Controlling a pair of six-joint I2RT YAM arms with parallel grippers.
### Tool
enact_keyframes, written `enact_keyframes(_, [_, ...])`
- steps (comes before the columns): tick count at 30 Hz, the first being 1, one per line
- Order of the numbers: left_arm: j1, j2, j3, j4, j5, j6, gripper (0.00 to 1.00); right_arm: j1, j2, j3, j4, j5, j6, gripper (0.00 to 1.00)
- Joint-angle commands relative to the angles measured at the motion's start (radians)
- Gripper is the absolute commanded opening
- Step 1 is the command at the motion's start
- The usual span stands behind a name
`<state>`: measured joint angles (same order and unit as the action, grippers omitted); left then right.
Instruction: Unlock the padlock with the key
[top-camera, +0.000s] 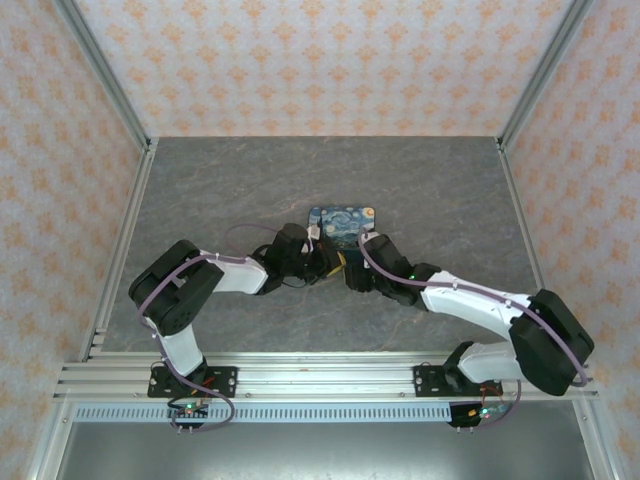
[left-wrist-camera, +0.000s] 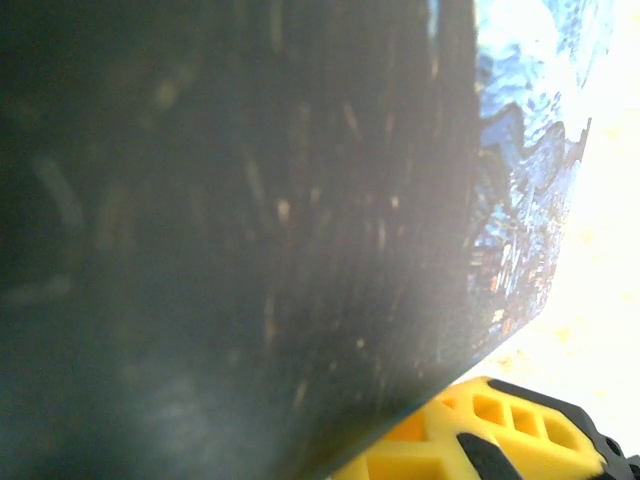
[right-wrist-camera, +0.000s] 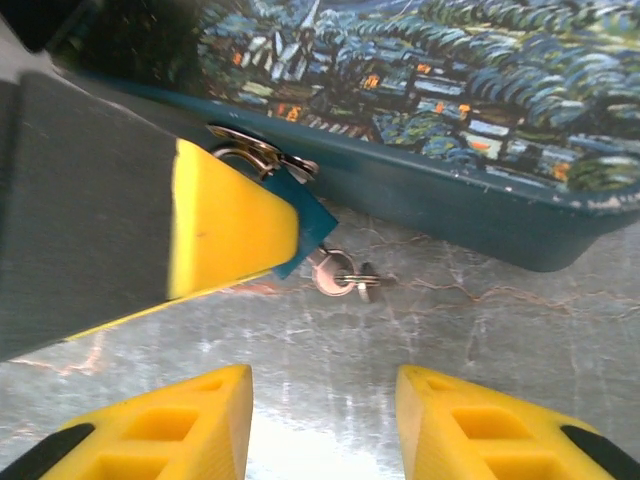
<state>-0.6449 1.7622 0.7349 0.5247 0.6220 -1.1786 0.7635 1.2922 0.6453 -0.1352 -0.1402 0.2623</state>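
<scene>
Left pincer (right-wrist-camera: 262, 228): we are pinching it shut on the padlock (right-wrist-camera: 314, 226).
Padlock: hanging at the box (right-wrist-camera: 440, 200) near edge, key (right-wrist-camera: 335, 272) sticking out of its keyhole.
Right pincer (right-wrist-camera: 325, 390): we are holding it half wide, gripping nothing.
Room: bare table (right-wrist-camera: 500, 330) lying open before the key.

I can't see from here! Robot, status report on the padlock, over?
Left gripper shut on padlock beside box. Right gripper open, empty, facing key. Path to key clear.
</scene>
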Motion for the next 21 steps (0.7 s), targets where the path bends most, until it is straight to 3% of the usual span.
enact_keyframes(1, [0.008, -0.036, 0.03, -0.034, 0.054, 0.013, 0.0, 0.01, 0.01, 0.016, 0.001, 0.084, -0.085, 0.41])
enact_keyframes(21, [0.008, -0.035, 0.059, -0.069, 0.077, 0.017, 0.0, 0.019, 0.106, 0.013, 0.084, 0.095, -0.134, 0.37])
